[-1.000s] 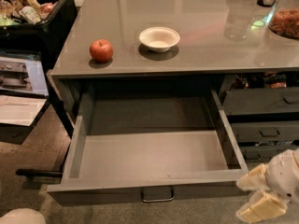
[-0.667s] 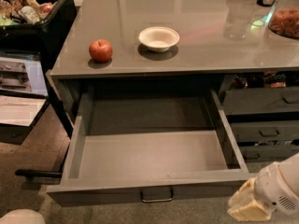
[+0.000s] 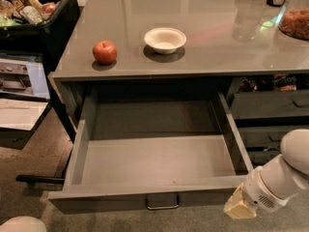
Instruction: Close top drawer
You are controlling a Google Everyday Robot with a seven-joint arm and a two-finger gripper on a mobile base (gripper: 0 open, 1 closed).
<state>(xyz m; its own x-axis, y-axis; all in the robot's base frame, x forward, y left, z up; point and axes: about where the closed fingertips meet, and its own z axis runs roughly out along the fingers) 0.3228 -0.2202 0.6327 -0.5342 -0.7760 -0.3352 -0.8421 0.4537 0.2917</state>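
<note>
The top drawer [image 3: 154, 158] is a wide, deep dark-grey drawer. It stands pulled far out from under the counter and is empty inside. Its front panel [image 3: 140, 199] faces me with a small metal loop handle [image 3: 162, 203] at its centre. My gripper [image 3: 237, 207] is at the lower right, just in front of the right end of the front panel, at the end of my white arm [image 3: 285, 173]. Its tan fingers point mostly down.
On the grey counter [image 3: 203, 47] sit a red apple [image 3: 105, 51], a white bowl [image 3: 165, 39], and a jar of snacks [image 3: 295, 18] at the far right. A narrower drawer stack [image 3: 270, 110] is on the right. A black bin of snacks [image 3: 29, 13] stands at the left.
My gripper has moved down and slightly left, from the lower right corner toward the right end of the drawer's front panel. The drawer has not moved.
</note>
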